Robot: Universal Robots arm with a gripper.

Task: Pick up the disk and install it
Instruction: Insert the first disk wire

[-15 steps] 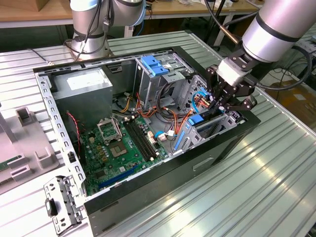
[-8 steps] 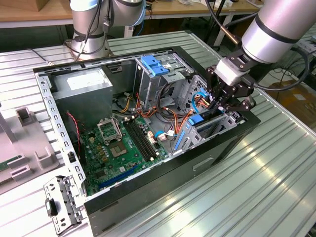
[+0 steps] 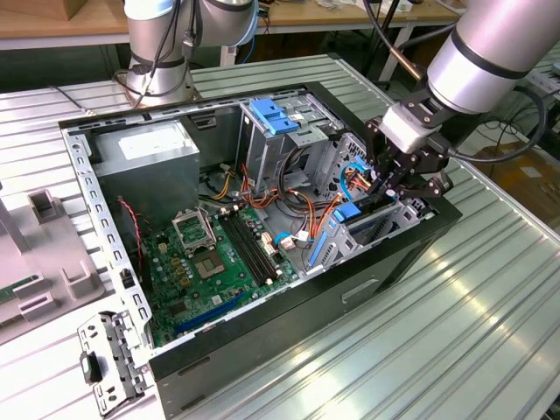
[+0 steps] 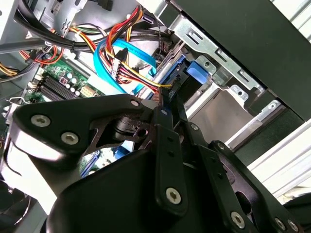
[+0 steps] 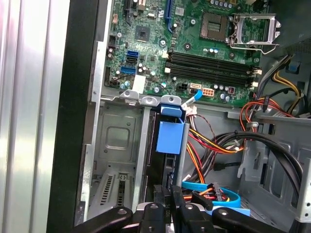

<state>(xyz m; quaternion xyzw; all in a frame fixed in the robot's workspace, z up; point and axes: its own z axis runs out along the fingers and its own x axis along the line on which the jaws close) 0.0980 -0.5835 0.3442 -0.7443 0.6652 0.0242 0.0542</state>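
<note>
The disk point(image 5: 171, 138) stands on edge in the lower drive bay point(image 5: 114, 145) of the open computer case, its bright blue carrier end pointing toward the motherboard. My gripper point(image 5: 168, 196) is at the disk's other end with its black fingers pressed against both sides of the thin dark edge. In the exterior view the gripper point(image 3: 389, 188) hangs over the bay at the case's right end, just beyond the blue carrier point(image 3: 348, 213). The second wrist view has the fingertips point(image 4: 166, 102) drawn together below the blue carrier tab point(image 4: 198, 74).
Orange, red, yellow and blue cables point(image 3: 306, 206) crowd the space beside the bay. The motherboard point(image 3: 210, 254), a grey power supply point(image 3: 149, 153) and a taller drive cage with a blue latch point(image 3: 273, 114) fill the case. A loose metal bracket point(image 3: 109, 367) lies on the ribbed table.
</note>
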